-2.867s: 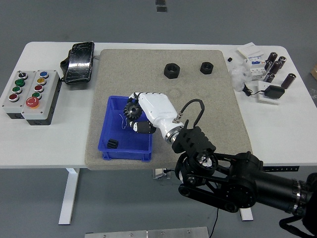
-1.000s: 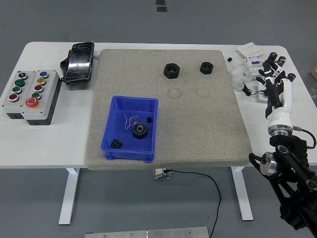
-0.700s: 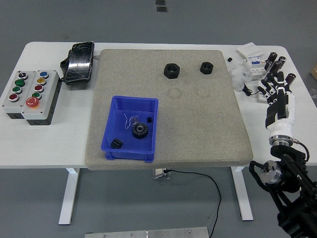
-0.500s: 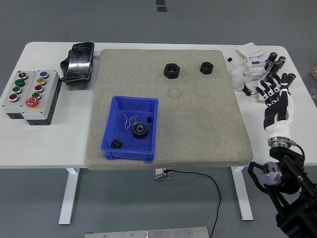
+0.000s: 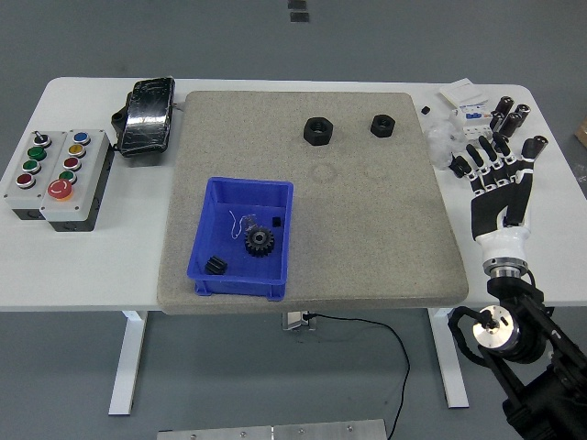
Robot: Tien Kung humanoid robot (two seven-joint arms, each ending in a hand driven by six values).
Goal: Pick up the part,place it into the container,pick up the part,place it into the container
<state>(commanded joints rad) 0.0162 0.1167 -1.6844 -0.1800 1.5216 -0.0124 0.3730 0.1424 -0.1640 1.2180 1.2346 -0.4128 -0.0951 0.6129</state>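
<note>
A blue bin (image 5: pixel 209 266) sits on the grey mat's front left. In it lie a black gear (image 5: pixel 259 242), a small black part (image 5: pixel 215 266) and a tiny black piece (image 5: pixel 276 221). Two black nuts stand at the mat's back: a larger one (image 5: pixel 317 130) and a smaller one (image 5: pixel 382 125). My right hand (image 5: pixel 495 174) is raised over the table's right side, fingers spread, holding nothing, far from the bin and the nuts. My left arm is out of view.
A button box (image 5: pixel 55 174) stands at the far left, with a black pouch (image 5: pixel 147 112) behind it. Small cylinders (image 5: pixel 510 115), white boxes and a black adapter crowd the back right corner, just behind my right hand.
My right hand released the gear into the bin, pulled back to the table's right side, then drifted slightly left and down with its fingers spread wider.
</note>
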